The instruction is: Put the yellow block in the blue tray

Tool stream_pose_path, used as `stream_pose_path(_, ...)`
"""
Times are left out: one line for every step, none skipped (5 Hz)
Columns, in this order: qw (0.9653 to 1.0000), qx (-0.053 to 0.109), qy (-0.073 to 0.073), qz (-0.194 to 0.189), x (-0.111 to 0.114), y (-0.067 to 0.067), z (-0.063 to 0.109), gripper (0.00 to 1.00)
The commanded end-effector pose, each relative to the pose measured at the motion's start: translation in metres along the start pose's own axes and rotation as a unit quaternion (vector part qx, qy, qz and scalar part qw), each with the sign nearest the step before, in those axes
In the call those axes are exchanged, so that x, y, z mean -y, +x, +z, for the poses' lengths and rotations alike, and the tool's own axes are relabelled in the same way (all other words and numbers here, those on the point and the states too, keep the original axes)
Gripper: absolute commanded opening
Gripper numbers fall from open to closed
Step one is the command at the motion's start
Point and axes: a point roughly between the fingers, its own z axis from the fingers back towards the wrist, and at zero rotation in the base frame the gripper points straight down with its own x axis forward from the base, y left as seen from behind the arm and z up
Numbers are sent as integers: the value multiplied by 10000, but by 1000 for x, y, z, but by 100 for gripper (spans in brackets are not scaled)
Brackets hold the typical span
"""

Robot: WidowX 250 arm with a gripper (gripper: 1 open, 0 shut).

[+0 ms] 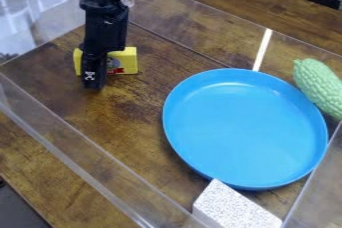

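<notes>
The tool (94,72) points almost straight down at about ten o'clock in the view, its black body upright over the block (119,61). Its jaws are down at the block's left end, low against the counter (134,132). From this angle the tool hides that end of the block, so I cannot tell whether the jaws truly pinch it or are still apart. The block rests on the counter, not lifted.

The tray (246,127) lies well apart from the block, toward four o'clock from the tool, and holds nothing. So, as I judge it, the task is at its early stage: the tool is down at the block, whether or not it has closed on it, while the lift, the carry across to the tray and the release are all left.

Further out, a bumpy green object (321,85) sits just beside the tray's rim at three o'clock in the view, and a white speckled sponge (237,207) lies at the tray's near edge at six o'clock. A clear low wall (54,137) runs around the counter.

As for writing: the block carries a red-and-white label on its face, but it is too small to read. A small white mark shows on the tool's lower body, also illegible. No brand can be made out anywhere.
</notes>
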Motion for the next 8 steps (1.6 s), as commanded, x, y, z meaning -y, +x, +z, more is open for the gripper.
stream_pose_path(9994, 128, 311, -18, -4, 9, 27, 0)
stream_pose_path(9996, 115, 275, 17, -1, 11, 31, 0)
stream_pose_path(9997, 102, 222, 44, 3, 13, 36, 0)
stream_pose_path(9998, 83, 173, 72, 5, 16, 40, 0)
stream_pose_path(9998, 68, 153, 92, 7, 19, 43, 0)
stream_pose_path(9998, 41, 142, 118, 9, 23, 45, 0)
stream_pose_path(9998, 22, 135, 129, 10, 26, 45, 0)
stream_pose_path(9998, 6, 127, 136, 11, 28, 45, 0)
